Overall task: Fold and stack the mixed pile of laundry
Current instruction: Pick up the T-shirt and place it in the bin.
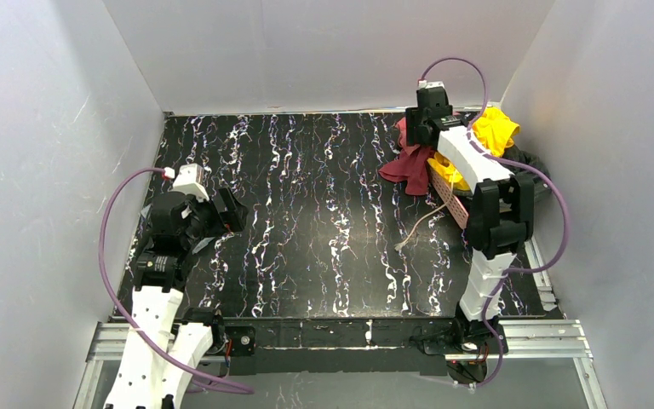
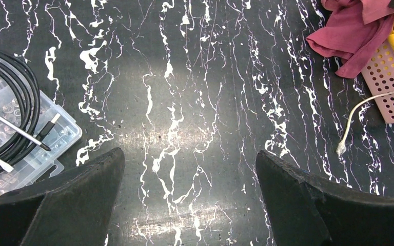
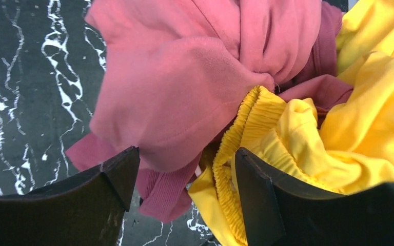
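Pink basket (image 2: 392,87), cream cord (image 2: 358,107) beside garments (image 2: 349,36)

No lettering, label, brand or number is legible on anything here.

My overhead feed is evenly, softly lit. The left wrist view shows a pale glare patch on the glossy black white-veined counter (image 2: 170,100); the salmon-red cloth garment (image 3: 184,92) looks slightly soft up close.

The left arm (image 1: 160,256) is tucked back, left gripper (image 2: 189,164) spread wide, while the right arm (image 1: 475,164) reaches far forward, right gripper (image 3: 186,159) parted.
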Robot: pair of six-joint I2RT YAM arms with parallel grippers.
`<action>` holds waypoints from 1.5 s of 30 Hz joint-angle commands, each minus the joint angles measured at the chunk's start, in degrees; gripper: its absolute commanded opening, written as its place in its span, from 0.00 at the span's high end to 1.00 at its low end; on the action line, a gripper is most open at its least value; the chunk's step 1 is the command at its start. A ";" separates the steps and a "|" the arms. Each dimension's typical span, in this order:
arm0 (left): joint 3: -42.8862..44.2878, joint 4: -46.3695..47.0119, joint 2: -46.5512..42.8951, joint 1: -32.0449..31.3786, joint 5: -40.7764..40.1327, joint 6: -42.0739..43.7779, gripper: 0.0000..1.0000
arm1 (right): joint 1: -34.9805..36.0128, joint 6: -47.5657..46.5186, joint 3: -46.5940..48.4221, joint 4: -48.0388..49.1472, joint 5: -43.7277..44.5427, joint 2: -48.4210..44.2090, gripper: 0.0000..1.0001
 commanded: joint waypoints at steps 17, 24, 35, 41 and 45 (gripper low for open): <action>4.16 -10.96 27.97 1.05 -7.91 -0.52 0.02 | 1.41 -1.76 7.56 0.87 3.07 -0.16 0.99; 4.30 -12.73 32.49 3.67 -13.21 -0.79 0.02 | 1.45 -0.15 15.15 -1.04 2.99 -6.90 0.99; 5.25 -13.99 33.88 11.77 -21.24 -2.62 0.02 | 1.46 7.31 24.54 7.38 -24.50 -21.87 0.99; 4.03 -8.61 24.44 11.72 -13.34 -1.23 0.02 | 1.47 17.22 28.83 17.30 -40.79 -25.16 0.99; 1.48 -3.16 17.24 10.24 0.21 1.04 0.02 | 1.47 28.92 28.89 28.32 -48.94 -25.61 0.99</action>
